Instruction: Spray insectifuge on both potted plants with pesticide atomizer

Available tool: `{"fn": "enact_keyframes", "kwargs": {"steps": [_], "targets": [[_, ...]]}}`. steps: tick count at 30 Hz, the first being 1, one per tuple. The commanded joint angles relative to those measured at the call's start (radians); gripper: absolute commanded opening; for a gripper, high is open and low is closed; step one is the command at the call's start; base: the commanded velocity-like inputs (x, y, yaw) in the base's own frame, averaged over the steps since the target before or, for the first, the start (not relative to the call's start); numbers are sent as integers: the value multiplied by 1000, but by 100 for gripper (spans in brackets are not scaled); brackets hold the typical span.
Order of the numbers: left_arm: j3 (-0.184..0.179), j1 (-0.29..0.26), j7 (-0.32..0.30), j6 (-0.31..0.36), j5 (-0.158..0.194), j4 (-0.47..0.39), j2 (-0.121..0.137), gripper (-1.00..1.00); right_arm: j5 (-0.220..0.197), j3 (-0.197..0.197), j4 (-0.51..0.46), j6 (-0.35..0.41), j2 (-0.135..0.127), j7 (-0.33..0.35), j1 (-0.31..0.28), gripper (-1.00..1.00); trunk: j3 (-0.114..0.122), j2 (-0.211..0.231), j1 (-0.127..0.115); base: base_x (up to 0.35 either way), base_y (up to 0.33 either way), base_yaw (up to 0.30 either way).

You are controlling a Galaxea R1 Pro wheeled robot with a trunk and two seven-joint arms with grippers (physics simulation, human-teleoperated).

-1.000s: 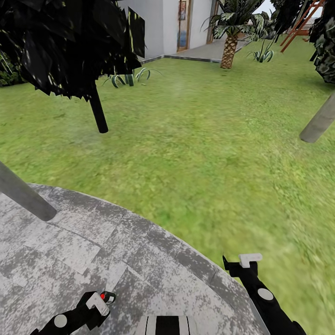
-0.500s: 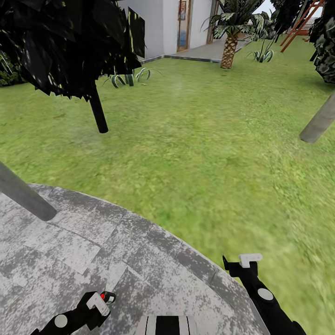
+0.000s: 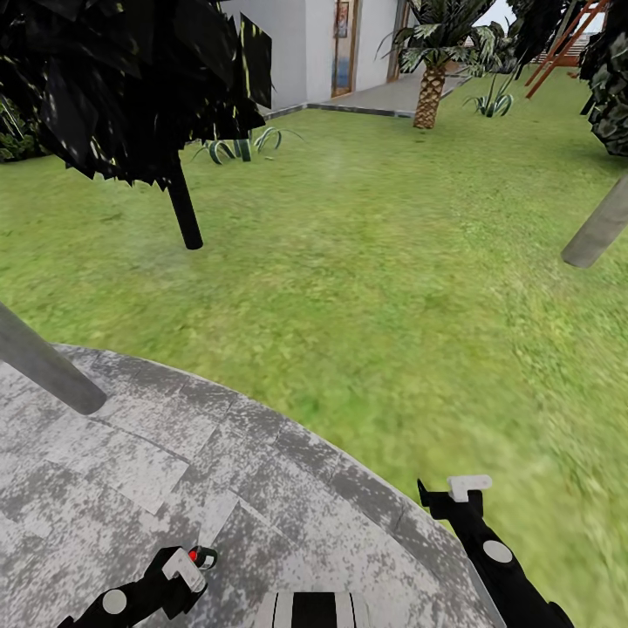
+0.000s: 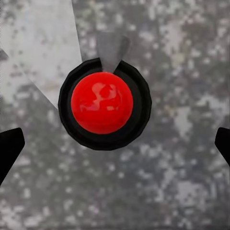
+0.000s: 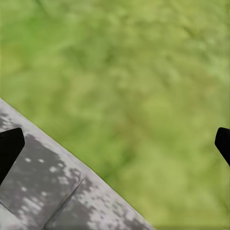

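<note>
A wide green lawn (image 3: 366, 262) is seen ahead from the head view, bordered at the near side by the curved edge of a round, grey mottled paved patio (image 3: 174, 471). The black left gripper (image 3: 194, 563) is held low over the paving at the near left. In the left wrist view its dark fingertips (image 4: 9, 148) sit at the two opposite edges of the picture, spread wide, with nothing between them. Below that camera a glossy red dome set in a black ring (image 4: 102, 109) is seen against the grey stone — what it belongs to cannot be told.

The black right gripper (image 3: 453, 493), with a small white piece at its end, hangs above the patio's rim near the grass. In the right wrist view its fingertips (image 5: 10, 146) are likewise set wide apart and empty, with lawn and a corner of the paving beneath.

Two slanted grey posts are visible: one rising from the patio at the left (image 3: 44, 362), one on the grass at the far right (image 3: 600, 227). A large dark shrub on a thin black stem (image 3: 131, 78) stands on the lawn at the upper left. Farther off, a scaly-trunked palm (image 3: 429, 87) stands by a white house wall with a doorway (image 3: 344, 48).

Two low rosettes of pointed green leaves are seen far back on the lawn — one beside the shrub (image 3: 244, 146), one near the palm (image 3: 490, 103) — but no pots can be made out under them.
</note>
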Motion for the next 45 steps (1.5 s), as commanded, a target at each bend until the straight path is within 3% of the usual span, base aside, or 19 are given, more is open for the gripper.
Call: {"fn": "enact_keyframes", "kwargs": {"steps": [1, 45], "targets": [[8, 0, -5, -5, -9, 0, 0, 100, 1, 0, 0, -2, 0, 0, 0, 100, -1, 0, 0, 0, 0, 0], [11, 0, -5, -3, -9, 0, -5, 100, 0, 0, -1, -2, 0, 0, 0, 100, -4, 0, 0, 10, 7, 0]]}}
